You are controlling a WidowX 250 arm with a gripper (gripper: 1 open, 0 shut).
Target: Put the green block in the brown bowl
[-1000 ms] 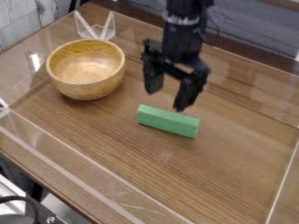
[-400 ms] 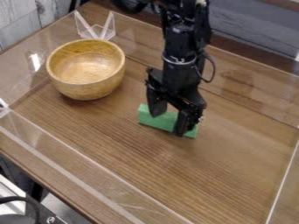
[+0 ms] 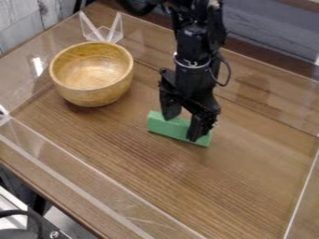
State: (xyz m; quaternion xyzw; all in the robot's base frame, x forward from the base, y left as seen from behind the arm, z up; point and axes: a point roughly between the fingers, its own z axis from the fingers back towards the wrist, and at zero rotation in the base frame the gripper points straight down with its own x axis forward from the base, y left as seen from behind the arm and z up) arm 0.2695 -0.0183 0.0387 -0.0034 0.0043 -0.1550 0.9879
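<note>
Since the earlier frame the gripper (image 3: 187,119) has come down from above the green block (image 3: 178,129) until its dark fingers straddle it; over the last instants it has hardly shifted. The jaws stand spread wide, released, with nothing clamped yet. The block lies flat on the wooden counter (image 3: 112,159), to the right of the brown bowl (image 3: 91,73) and a little nearer the camera, well apart from it; the fingers hide only parts of its top edge and right portion, and its middle shows between them.

The step in hand looks like the grasp itself. To do it well, the fingers should sit low enough to bite the bar's long sides, not skim its top, and should close across its narrow width, near its middle so it hangs level. Whether the fingertips have reached the counter cannot be told from this view. Once clamped, a straight lift before any travel toward the bowl should keep the bar clear of the bowl's thick rim.
</note>
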